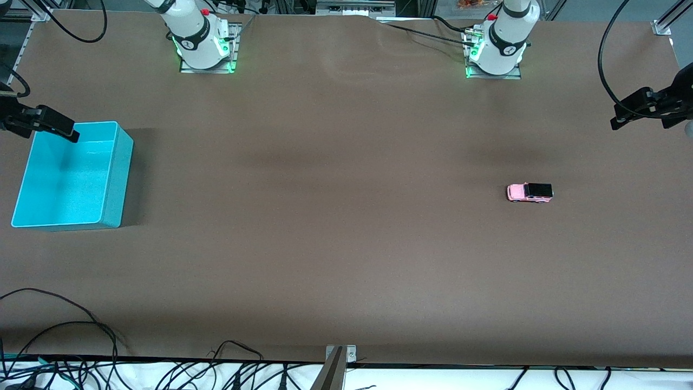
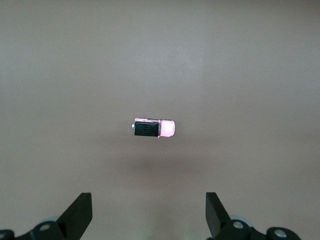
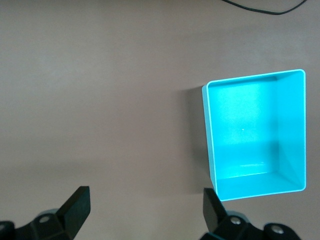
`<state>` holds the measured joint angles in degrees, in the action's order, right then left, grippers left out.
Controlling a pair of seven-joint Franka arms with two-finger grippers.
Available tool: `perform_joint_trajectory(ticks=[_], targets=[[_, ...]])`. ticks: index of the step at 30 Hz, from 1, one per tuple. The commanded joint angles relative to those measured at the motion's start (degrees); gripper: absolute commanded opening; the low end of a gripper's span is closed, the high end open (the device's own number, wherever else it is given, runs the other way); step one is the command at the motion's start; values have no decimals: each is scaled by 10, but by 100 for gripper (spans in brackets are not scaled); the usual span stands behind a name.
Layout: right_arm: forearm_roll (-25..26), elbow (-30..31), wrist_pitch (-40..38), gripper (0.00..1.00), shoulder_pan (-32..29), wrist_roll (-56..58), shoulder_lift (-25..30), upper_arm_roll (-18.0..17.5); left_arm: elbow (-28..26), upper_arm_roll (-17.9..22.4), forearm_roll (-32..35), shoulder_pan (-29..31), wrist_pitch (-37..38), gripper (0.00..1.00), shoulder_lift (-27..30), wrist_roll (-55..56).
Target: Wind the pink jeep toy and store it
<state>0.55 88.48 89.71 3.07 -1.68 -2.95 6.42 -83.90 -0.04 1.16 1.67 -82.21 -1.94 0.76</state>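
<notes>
The pink jeep toy (image 1: 529, 192) stands on its wheels on the brown table toward the left arm's end; it has a black roof. It also shows in the left wrist view (image 2: 154, 128). My left gripper (image 1: 620, 117) hangs high in the air at that end of the table, open and empty, and its fingertips frame bare table in its wrist view (image 2: 148, 201). The empty turquoise bin (image 1: 122, 179) sits at the right arm's end. My right gripper (image 1: 66, 131) hovers over the bin's corner, open and empty (image 3: 146, 196). The bin fills one side of the right wrist view (image 3: 250, 135).
Black cables (image 1: 65, 336) lie along the table edge nearest the front camera, beside a small metal bracket (image 1: 340, 357). A cable (image 3: 265, 7) lies on the table near the bin. Wide bare brown tabletop separates jeep and bin.
</notes>
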Motion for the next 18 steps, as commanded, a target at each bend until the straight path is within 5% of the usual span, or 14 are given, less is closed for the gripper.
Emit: perform_joint_trajectory(ticks=[1,18], targets=[[-13,-8,-8,100,-3,12,3,5,20,-2,12,5,16,100,-10,-1],[-13,-9,-11,100,-3,11,4,15,20,-2,12,5,21,100,-10,-1]])
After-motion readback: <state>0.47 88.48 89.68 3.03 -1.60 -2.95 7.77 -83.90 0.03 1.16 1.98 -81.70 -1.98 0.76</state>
